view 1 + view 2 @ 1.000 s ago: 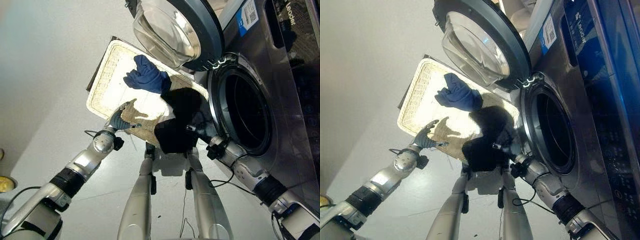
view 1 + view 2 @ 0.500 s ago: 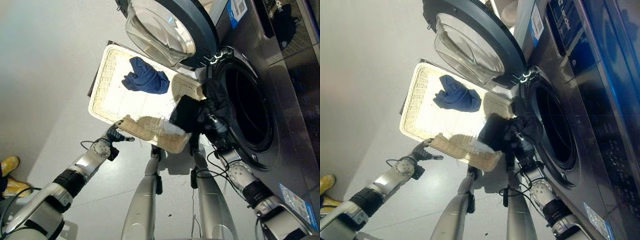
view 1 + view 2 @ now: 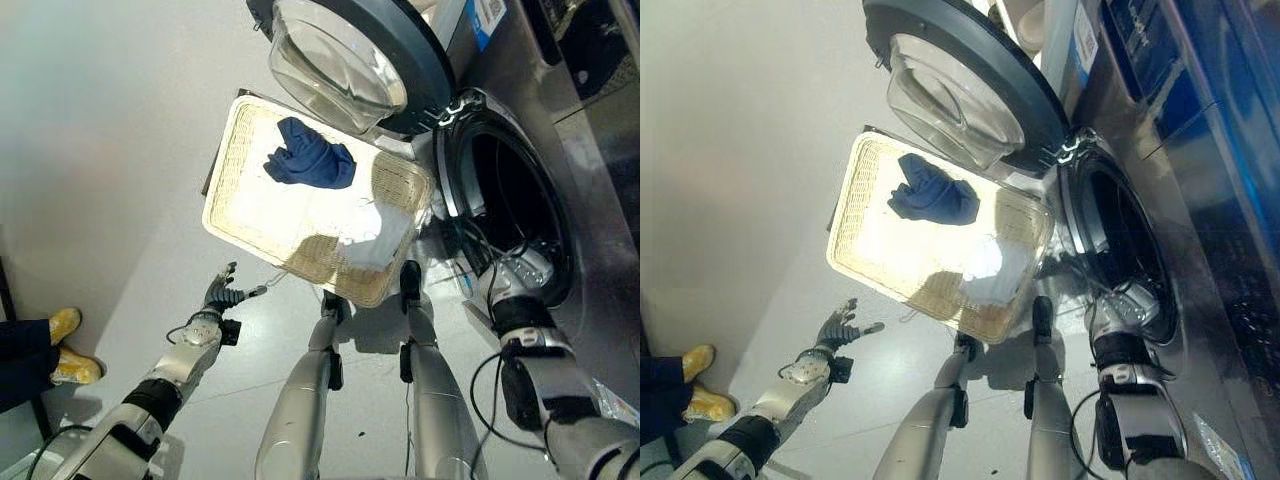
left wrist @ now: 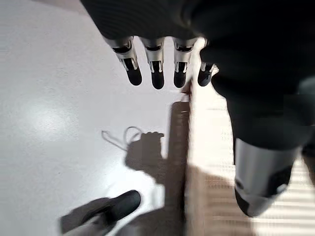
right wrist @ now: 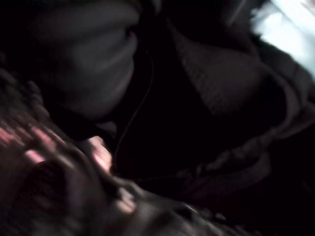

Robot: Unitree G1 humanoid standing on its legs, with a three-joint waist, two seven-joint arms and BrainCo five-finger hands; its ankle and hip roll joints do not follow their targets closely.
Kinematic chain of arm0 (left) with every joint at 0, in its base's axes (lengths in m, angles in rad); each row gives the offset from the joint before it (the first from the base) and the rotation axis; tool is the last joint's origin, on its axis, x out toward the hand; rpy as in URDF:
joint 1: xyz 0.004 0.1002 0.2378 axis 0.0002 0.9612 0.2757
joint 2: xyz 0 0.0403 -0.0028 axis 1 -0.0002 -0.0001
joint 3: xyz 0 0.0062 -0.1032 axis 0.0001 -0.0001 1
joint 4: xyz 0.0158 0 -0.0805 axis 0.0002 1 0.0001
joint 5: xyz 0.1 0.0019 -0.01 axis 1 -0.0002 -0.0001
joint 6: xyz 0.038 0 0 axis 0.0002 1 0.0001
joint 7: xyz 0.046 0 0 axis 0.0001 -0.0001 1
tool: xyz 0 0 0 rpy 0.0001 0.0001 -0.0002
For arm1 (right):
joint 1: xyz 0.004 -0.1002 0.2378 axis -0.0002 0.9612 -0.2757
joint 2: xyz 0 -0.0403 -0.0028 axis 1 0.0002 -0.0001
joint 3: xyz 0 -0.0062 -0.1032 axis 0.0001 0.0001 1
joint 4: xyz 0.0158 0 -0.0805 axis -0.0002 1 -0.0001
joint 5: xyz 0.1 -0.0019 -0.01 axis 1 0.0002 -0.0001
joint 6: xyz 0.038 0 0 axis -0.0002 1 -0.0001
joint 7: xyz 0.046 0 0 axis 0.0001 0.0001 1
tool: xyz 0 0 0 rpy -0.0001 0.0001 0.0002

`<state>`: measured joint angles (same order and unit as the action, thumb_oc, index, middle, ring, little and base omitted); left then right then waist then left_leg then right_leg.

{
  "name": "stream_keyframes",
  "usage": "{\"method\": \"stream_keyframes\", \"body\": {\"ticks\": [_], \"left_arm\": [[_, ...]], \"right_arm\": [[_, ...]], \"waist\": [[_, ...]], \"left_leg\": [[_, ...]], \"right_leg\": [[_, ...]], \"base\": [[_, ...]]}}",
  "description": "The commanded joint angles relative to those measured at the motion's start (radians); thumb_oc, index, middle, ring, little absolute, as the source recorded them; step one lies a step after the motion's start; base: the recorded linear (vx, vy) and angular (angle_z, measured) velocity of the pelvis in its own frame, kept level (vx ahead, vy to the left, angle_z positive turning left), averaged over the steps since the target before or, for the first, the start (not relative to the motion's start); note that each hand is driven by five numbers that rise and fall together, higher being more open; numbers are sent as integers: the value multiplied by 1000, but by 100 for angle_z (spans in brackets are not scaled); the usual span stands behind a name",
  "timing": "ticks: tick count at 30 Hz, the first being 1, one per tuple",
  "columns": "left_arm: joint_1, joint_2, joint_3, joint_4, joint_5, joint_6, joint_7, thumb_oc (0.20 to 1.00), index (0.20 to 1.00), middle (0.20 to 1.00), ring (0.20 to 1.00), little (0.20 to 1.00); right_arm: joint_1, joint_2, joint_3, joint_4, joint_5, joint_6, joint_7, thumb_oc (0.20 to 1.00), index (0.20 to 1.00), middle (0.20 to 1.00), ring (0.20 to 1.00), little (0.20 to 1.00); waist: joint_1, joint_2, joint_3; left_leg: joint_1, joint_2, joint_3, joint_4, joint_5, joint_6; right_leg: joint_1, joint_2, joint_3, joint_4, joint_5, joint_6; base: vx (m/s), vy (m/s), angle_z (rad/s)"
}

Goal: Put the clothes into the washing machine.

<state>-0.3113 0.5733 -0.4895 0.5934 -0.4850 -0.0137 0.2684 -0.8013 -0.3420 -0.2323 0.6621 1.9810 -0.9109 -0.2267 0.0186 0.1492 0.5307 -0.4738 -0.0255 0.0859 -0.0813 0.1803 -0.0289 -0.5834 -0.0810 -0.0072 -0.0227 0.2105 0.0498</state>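
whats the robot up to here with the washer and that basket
It is loading laundry. Its right arm reaches into the open washing machine, where the right wrist view shows dark clothing in the drum; that hand's fingers are hidden. The left hand hangs open above the floor beside the wicker basket, which holds a blue garment and a white one.

Not much that can actually be read here, tbh. A blue-and-white sticker [image 3: 490, 12] is stuck on the front panel of the washing machine [image 3: 600, 250], up by the open door, and it's seen as a pale label from the other eye. A small blue sticker [image 3: 1212, 440] is placed low on the front. The print on both can't be made out.
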Motion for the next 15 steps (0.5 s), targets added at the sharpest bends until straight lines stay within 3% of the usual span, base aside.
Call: {"method": "stream_keyframes", "body": {"ticks": [1,3,4,6,9,13,15], "left_arm": [[36,24,12,-27,-3,-6,-18,1000,1000,1000,1000,1000],[34,26,14,-25,-11,-6,-26,1000,1000,1000,1000,1000],[31,25,13,-24,-14,-3,-30,1000,1000,1000,1000,1000],[29,24,11,-26,-14,-2,-31,1000,1000,1000,1000,1000],[23,16,11,-33,-35,6,-27,1000,1000,1000,1000,1000],[3,4,9,-19,-45,0,-14,1000,1000,1000,1000,1000],[2,4,8,-19,-43,-8,-7,1000,1000,1000,1000,1000]], "right_arm": [[-9,-311,-100,-250,-9,-312,-50,200,200,200,200,200],[-29,-329,-109,-312,-9,-385,-40,200,200,200,200,200],[-41,-351,-109,-327,-9,-389,-26,1000,1000,1000,1000,1000],[-46,-361,-107,-331,-9,-372,-14,1000,1000,1000,1000,1000],[-56,-388,-71,-312,-9,-201,19,1000,1000,1000,1000,1000],[-11,-351,-6,-183,-9,254,-15,1000,1000,1000,1000,1000],[10,-339,19,-142,-9,365,15,1000,1000,1000,1000,1000]], "waist": [[-59,42,-11],[-66,38,-11],[-70,37,-11],[-72,38,-11],[-76,42,-11],[-73,36,-11],[-69,35,-11]], "left_leg": [[-45,-77,19,115,-95,-13],[-44,-78,20,114,-95,-12],[-42,-78,21,116,-96,-13],[-42,-78,22,118,-96,-14],[-50,-80,24,140,-100,-14],[-70,-80,27,157,-100,-11],[-65,-79,26,157,-107,-11]], "right_leg": [[0,17,-65,54,-76,51],[-1,22,-55,51,-73,51],[1,24,-50,53,-73,50],[0,24,-47,55,-74,50],[-6,21,-39,66,-77,49],[-20,21,-42,76,-78,47],[-13,22,-46,76,-86,48]], "base": [[0,0,0],[33,19,-3],[38,42,-9],[36,46,-12],[44,62,-5],[0,0,0],[0,0,0]]}}
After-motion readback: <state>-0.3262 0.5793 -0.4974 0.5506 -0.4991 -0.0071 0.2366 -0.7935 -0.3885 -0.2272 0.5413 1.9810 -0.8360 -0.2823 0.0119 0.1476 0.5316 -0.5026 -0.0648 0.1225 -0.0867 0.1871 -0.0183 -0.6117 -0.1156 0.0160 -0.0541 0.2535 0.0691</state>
